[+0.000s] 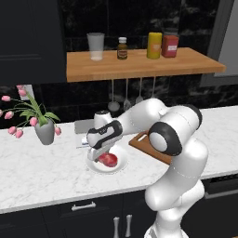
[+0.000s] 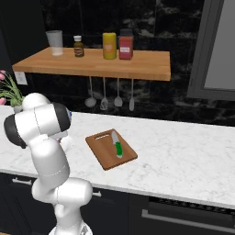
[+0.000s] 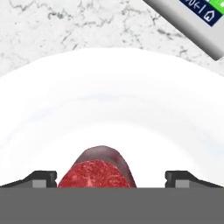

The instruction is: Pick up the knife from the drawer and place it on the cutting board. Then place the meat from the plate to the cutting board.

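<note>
The red-pink meat [image 1: 109, 160] lies on the round white plate [image 1: 120, 166] on the marble counter. My gripper [image 1: 100, 155] hangs just over it, pointing down. In the hand view the meat [image 3: 96, 173] sits between the two dark fingertips [image 3: 41, 178], which stand wide apart and clear of it, so the gripper [image 3: 112, 179] is open over the plate [image 3: 112, 109]. To the right lies the brown cutting board [image 2: 103, 153], with the green-handled knife [image 2: 118, 148] on it. The arm hides part of the cutting board [image 1: 138, 141] in the left base view. Below the counter, the black drawer [image 1: 83, 207] is shut.
A grey box [image 3: 192, 22] lies just beyond the plate. A vase of pink tulips [image 1: 45, 131] stands to the left. Above the counter, a wooden shelf [image 1: 139, 67] carries a cup and jars, with ladles [image 2: 104, 98] hanging under it.
</note>
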